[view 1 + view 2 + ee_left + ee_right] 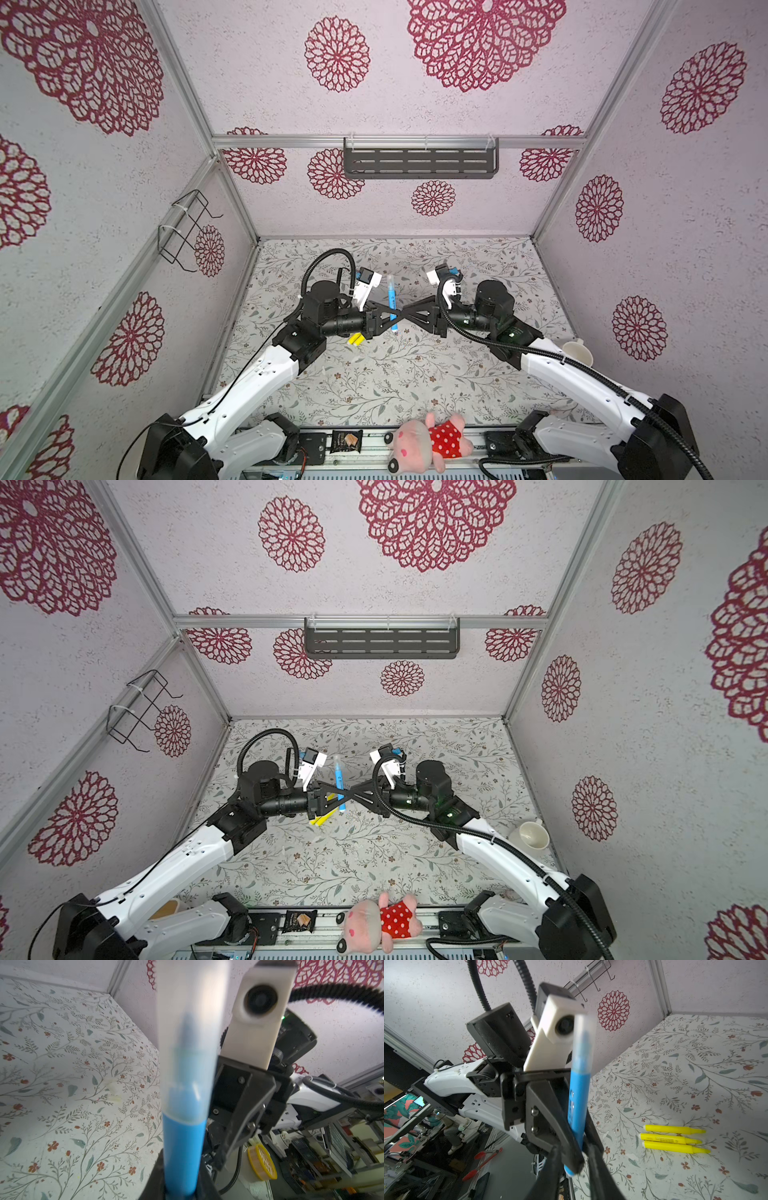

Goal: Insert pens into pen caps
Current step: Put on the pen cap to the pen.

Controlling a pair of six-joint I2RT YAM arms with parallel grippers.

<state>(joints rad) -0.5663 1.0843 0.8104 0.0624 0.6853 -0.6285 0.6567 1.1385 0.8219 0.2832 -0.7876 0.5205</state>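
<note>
Over the worktop (415,374) the blue pen (392,301), its cap (390,282) at 12 o'clock, is being pinched by the left claw (392,316), and a gentle 3 o'clock retreat is being asked of the spread right claw (405,314).

Left wrist view: blue pen (182,1147) and cap (191,1043) blurred, cap's far end cut by the frame edge, pen's butt hidden behind the left hand's fingers. Both top views: yellow pens (356,339) partly under that hand.
</note>
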